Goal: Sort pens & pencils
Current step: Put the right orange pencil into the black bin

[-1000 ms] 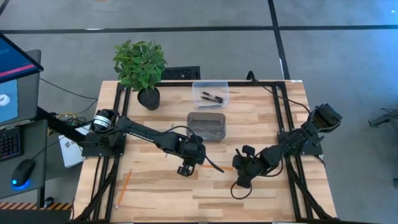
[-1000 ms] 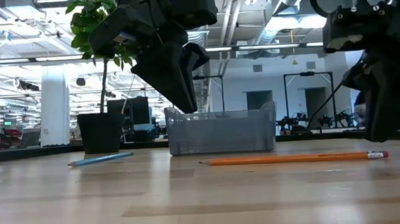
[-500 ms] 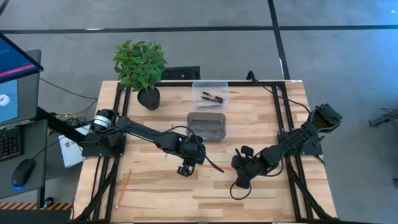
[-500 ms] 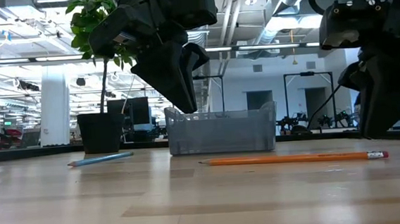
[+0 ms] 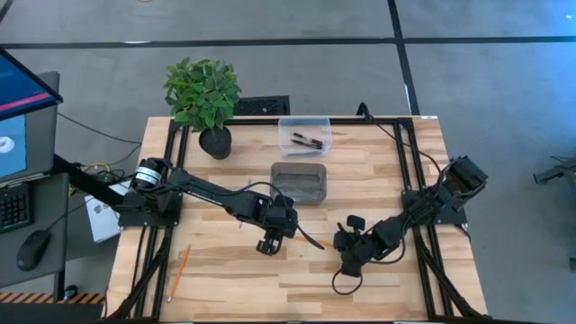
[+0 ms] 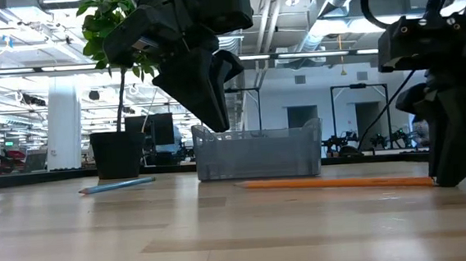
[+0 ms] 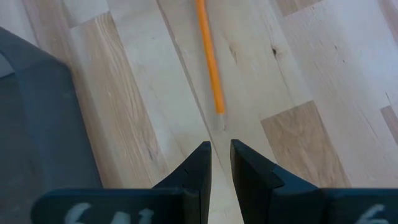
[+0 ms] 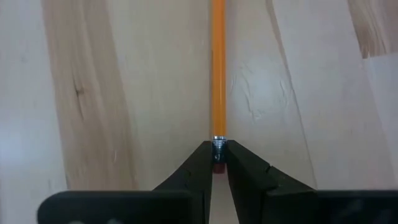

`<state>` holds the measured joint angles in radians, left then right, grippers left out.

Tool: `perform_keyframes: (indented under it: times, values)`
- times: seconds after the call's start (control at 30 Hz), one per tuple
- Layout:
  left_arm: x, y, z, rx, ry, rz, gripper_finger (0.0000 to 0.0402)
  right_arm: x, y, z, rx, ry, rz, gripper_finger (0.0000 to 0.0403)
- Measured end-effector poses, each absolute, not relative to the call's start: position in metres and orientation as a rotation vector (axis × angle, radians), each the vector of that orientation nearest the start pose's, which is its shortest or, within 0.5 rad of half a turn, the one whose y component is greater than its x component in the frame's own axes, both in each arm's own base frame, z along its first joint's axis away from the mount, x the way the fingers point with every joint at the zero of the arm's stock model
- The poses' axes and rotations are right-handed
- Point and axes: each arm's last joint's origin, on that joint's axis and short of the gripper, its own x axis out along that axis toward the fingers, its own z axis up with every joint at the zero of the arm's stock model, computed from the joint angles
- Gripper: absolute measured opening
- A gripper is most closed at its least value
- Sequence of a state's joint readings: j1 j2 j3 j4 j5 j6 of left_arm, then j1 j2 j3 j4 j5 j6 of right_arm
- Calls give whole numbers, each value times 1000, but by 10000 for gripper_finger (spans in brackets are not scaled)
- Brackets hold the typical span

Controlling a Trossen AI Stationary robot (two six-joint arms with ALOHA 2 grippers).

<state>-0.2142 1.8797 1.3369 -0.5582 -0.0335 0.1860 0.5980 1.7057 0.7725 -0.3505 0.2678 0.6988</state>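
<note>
- Where the right arm reaches in over the front of the table, the right gripper sits low at the wood with its fingers pinched narrow on the eraser end of an orange pencil, which lies flat and runs straight away from the fingertips.
- From table height that same pencil stretches across the boards in front of the grey tray, its far end tucked under the right gripper.
- Left gripper hovers mid-table with its fingers nearly together and nothing between them (the pencil's tip lies just ahead of them, not touching).
- From above, the left gripper is just in front of the grey tray, the right gripper near it to the side.
- Two black pens lie in the clear bin at the back of the table, behind the tray.
- A second orange pencil lies near the front left corner, well apart from both arms.
- A light blue pencil rests on the wood near the potted plant.
</note>
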Motion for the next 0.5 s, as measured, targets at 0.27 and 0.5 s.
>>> perform_keyframes:
  times: [0.27,0.5]
  values:
    - [377,-81,194,303,1075,-263,52,232,148,112,92,1188,-155,49]
    - [377,-81,194,290,1076,-255,52,232,148,111,93,1187,-154,42]
